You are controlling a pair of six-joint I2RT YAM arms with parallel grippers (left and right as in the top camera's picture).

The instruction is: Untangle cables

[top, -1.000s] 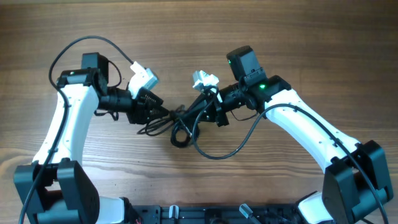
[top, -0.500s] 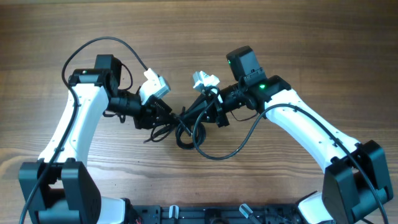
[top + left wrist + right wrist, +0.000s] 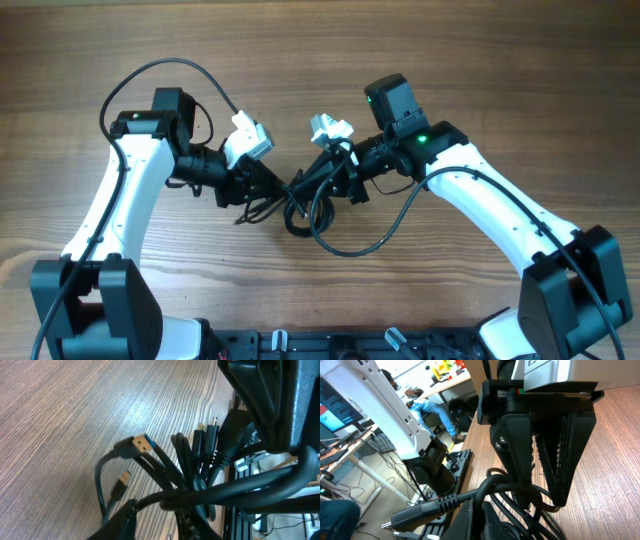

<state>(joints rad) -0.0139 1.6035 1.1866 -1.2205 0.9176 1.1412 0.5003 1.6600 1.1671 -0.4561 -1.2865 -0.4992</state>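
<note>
Found left gripper (image 3: 262, 182) part open at the cables (image 3: 300, 200). Found right gripper (image 3: 340, 178) clamped tight on the same knot. Logged bundle held by the right gripper only, over the middle of the table (image 3: 480, 60), long axis left to right, loose loop sagging near. Judged both equally close, with closing the left gripper on the cables the likely next call.
</note>
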